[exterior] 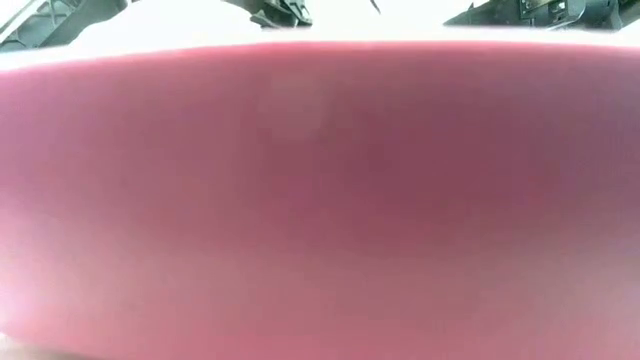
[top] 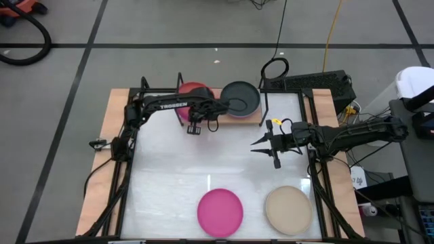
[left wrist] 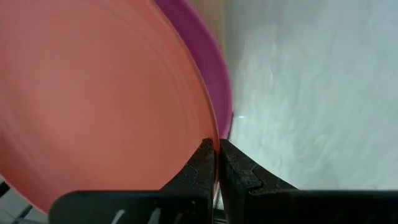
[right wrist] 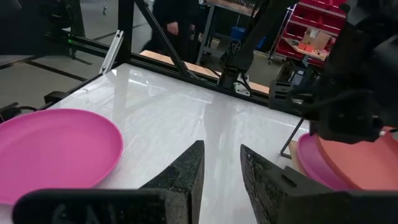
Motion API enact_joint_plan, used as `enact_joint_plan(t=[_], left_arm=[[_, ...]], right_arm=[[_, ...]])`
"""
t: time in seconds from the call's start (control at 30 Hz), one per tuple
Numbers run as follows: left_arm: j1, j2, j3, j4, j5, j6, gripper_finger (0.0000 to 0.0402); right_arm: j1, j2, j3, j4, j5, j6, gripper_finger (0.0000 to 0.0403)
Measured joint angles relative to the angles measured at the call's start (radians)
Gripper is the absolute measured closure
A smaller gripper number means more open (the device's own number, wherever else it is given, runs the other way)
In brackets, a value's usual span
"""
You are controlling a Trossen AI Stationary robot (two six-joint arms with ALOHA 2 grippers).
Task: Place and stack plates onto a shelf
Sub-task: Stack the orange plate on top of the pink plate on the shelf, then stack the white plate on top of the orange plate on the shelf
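Looking from the near edge of the table [top: 169, 196]: a magenta plate [top: 220, 211] and a beige plate [top: 288, 210] lie flat side by side, apart from each other. The low view is almost filled by the magenta plate's rim, so nothing useful there.

Mid-table, right gripper [top: 256, 146] hovers over bare tabletop, well apart from every plate. Fingers [right wrist: 183, 174] stand slightly apart, nothing between them. Its wrist view shows the near magenta plate on the table ahead of it and, off to the side, the left arm over the shelf stack.

Far edge: shelf [top: 252, 119], light wood, carries two stacks. Black plate [top: 240, 97] tops the one on the right-arm side. On the left-arm side, a red plate [top: 192, 90] sits over a second magenta plate [left wrist: 208, 56], whose edge shows under it in the left wrist view. Left gripper [left wrist: 217, 165] is pinched closed on the red plate's rim, fingers [left wrist: 200, 168] one on each face. Red plate reads tilted, not yet flat on the magenta one below it; can't tell how much contact.
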Motion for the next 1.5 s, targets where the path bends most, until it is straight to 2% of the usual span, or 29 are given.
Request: enact_joint_plan(t=[0.2,0.53,0.77,1.2,1.33,1.5], left_arm=[[0.012,0.0,-0.049,0.014,0.005,-0.011,0.0394],[0.025,0.0,-0.056,0.141,0.088,0.023,0.0394],[0.025,0.0,-0.056,0.163,0.095,0.02,0.0394],[0.031,0.0,-0.056,0.183,0.074,-0.055,0.0303],[0.031,-0.009,-0.037,0.145,0.069,-0.105,0.0278],[0.03,-0.127,-0.005,0.11,0.153,-0.181,0.0274]], right_arm=[[0.0,0.0,0.0,0.0,0.0,0.002,0.0316],[0.0,0.0,0.0,0.0,0.0,0.003,0.0316],[0.0,0.0,0.0,0.0,0.0,0.002,0.0316],[0.0,0.0,0.0,-0.001,0.0,0.001,0.0316],[0.0,0.0,0.0,-0.003,0.0,0.001,0.0316],[0.0,0.0,0.0,-0.024,0.0,0.0,0.0316]])
